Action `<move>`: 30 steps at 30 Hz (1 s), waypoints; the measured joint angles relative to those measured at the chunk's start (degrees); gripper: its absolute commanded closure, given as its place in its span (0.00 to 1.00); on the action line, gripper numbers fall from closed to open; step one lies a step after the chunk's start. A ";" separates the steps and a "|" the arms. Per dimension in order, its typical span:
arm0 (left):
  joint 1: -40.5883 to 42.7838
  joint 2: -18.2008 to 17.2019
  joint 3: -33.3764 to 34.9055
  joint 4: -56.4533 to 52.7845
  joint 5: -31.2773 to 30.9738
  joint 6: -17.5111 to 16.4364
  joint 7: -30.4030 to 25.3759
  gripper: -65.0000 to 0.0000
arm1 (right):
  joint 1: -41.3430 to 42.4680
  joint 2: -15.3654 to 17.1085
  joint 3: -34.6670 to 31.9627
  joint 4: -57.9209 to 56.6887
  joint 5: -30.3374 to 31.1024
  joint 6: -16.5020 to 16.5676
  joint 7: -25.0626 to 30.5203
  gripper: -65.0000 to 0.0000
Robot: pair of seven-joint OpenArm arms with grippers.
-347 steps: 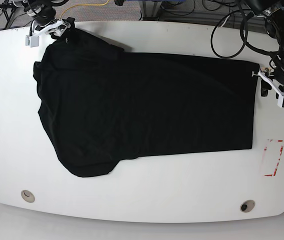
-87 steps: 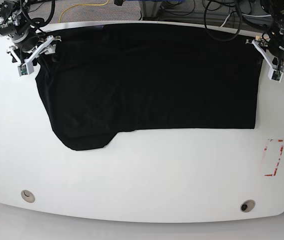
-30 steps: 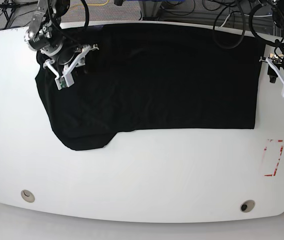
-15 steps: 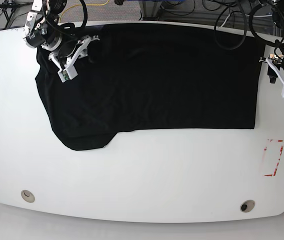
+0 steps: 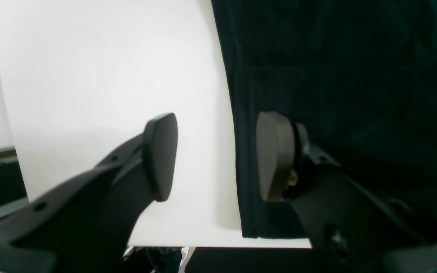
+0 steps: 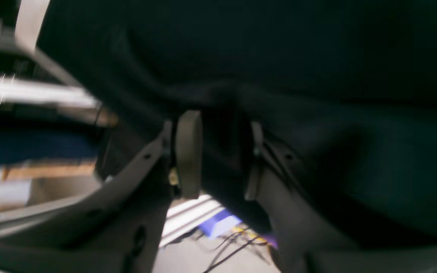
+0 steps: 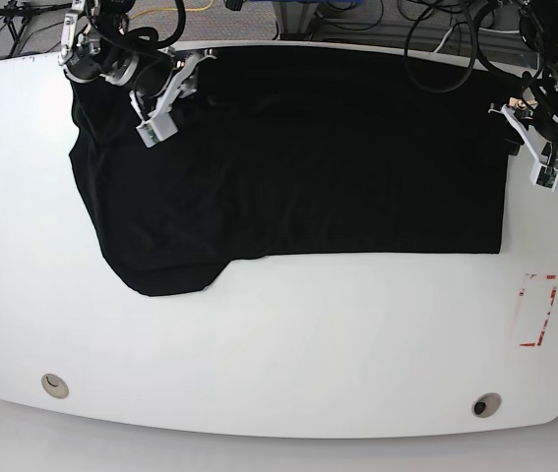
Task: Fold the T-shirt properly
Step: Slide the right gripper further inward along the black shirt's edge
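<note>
The black T-shirt (image 7: 308, 157) lies spread flat across the far half of the white table (image 7: 279, 344), with one sleeve (image 7: 170, 275) reaching toward the near side. No print shows. My right gripper (image 7: 165, 98) is over the shirt's far left part, by the table's far edge. In the blurred right wrist view its jaws stand narrow, and dark T-shirt (image 6: 279, 57) fabric fills the gap between the pads (image 6: 188, 151). My left gripper (image 7: 527, 143) stands open at the shirt's right hem. One pad (image 5: 271, 155) is over the T-shirt (image 5: 336, 76), the other over bare table (image 5: 89, 76).
A red-outlined rectangle (image 7: 536, 310) is marked on the table at the right. Two round holes (image 7: 54, 384) (image 7: 486, 404) sit near the front edge. Cables (image 7: 446, 39) lie beyond the far edge.
The right gripper has travelled from the shirt's far left corner to the right, further over the shirt. The left gripper has shifted slightly toward the hem. The shirt's outline looks the same.
</note>
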 measured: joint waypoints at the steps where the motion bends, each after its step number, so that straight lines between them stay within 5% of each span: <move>1: 0.04 0.00 0.00 0.00 0.04 0.00 0.07 0.52 | 0.13 0.02 -1.99 -0.55 -0.13 0.00 0.15 0.76; 10: 0.09 -0.83 -0.07 0.00 0.02 0.00 0.07 0.52 | 4.94 -1.11 -10.64 -4.72 -7.76 0.00 0.04 0.76; 30: 0.02 -2.19 -3.58 0.00 0.00 0.00 0.07 0.52 | 15.08 -1.75 -15.98 -15.47 -8.76 -0.02 3.98 0.76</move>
